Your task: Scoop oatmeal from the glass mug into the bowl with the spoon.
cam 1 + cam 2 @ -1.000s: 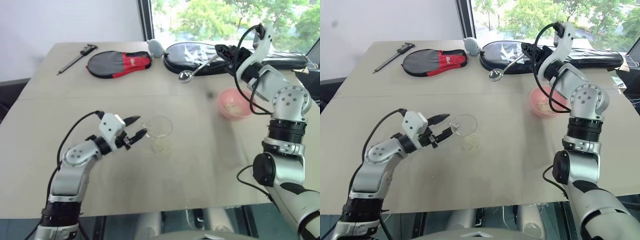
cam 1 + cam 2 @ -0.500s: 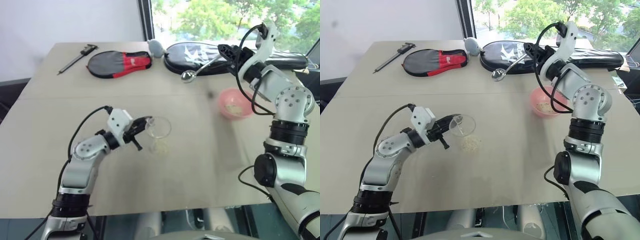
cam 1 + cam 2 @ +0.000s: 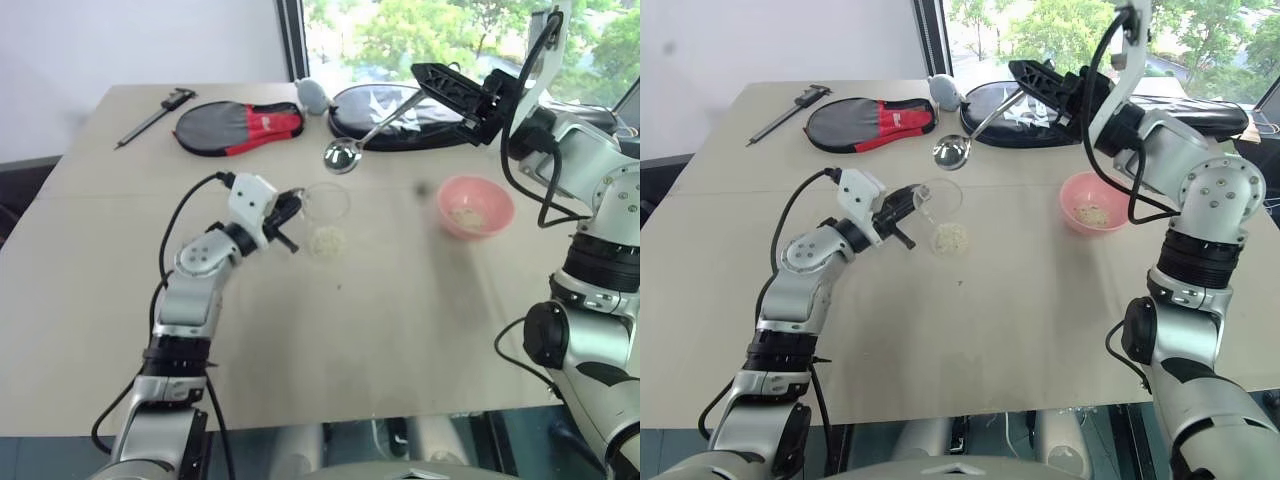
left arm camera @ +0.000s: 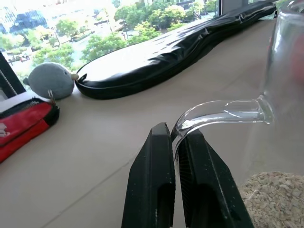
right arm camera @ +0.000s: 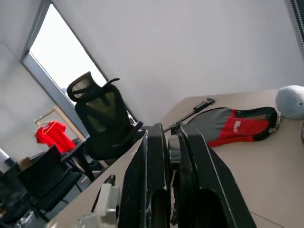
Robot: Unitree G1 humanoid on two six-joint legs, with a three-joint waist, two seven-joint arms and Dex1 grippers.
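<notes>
the left gripper (image 4: 176, 142) is clenched on the handle of the glass mug (image 3: 326, 203), which sits around the middle of the table (image 3: 400, 340) with a layer of oatmeal (image 3: 328, 241) in its bottom. the right gripper (image 3: 432, 78) grasps the handle of the spoon (image 3: 345, 153), whose head hangs in the air just beyond the mug on the far side, above the table and not in the glass. the bowl (image 3: 475, 206) stands well apart to the right and already holds a small patch of flakes, so at least some oatmeal has gone across; a good deal remains in the mug, and more scoops look to be needed. whether the spoon head carries any flakes now cannot be made out. it is also hard to tell whether the mug rests on the table or is lifted a little, since the clear glass nearly vanishes against the surface.
</notes>
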